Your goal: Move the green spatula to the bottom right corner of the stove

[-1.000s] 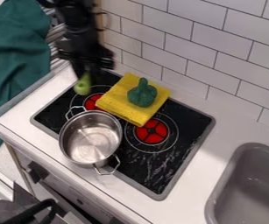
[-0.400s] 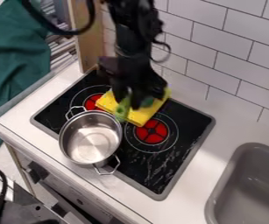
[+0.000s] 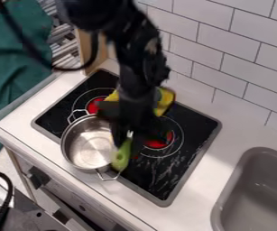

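Note:
The black gripper (image 3: 130,135) hangs over the middle of the stove, just right of the pot, and is shut on the green spatula. From its tip the light green spatula (image 3: 121,156) points down toward the front edge of the stove, beside the pot's right rim and close to its front handle. Black stove surface (image 3: 164,173) shows to the right of the spatula. The spatula's upper end is hidden by the gripper.
A metal pot (image 3: 92,146) stands at the stove's front left. Behind the arm lies a yellow sponge-like block (image 3: 165,100), partly covered. The grey sink (image 3: 255,194) is at the right, and a tiled wall (image 3: 225,67) rises behind.
From the stove's back left corner, the gripper has come right and toward the front, past the yellow block, carrying the green spatula with it. The pot has not moved.

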Controlling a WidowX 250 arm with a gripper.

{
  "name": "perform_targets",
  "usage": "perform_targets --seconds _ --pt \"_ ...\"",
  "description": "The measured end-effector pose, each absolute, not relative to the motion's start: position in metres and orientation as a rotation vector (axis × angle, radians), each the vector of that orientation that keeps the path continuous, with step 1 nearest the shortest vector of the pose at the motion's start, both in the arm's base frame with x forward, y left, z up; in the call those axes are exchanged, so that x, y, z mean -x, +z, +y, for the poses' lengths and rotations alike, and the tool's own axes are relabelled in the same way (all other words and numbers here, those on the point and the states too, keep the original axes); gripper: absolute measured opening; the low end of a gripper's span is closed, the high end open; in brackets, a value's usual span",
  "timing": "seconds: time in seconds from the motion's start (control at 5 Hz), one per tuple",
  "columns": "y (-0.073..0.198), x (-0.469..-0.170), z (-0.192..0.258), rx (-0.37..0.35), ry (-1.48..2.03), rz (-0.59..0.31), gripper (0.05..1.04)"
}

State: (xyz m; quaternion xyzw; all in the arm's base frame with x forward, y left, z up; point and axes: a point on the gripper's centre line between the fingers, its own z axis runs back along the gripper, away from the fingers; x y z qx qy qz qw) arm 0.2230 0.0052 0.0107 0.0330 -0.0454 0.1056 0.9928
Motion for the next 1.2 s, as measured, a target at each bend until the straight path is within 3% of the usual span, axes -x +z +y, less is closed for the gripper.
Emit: perform_targets --seconds 0.2,0.6,0.8,1.2 --pt "0.003 -0.213 0.002 -0.043 0.219 -0.089 0.285" --pt "-0.008 -0.232 -0.037 -0.050 0.090 -0.067 0.285" --pt "-0.018 -0.239 -0.045 -0.069 0.079 -0.032 0.285" --pt "-0.030 -0.254 -0.039 -0.034 0.154 -0.015 0.285"
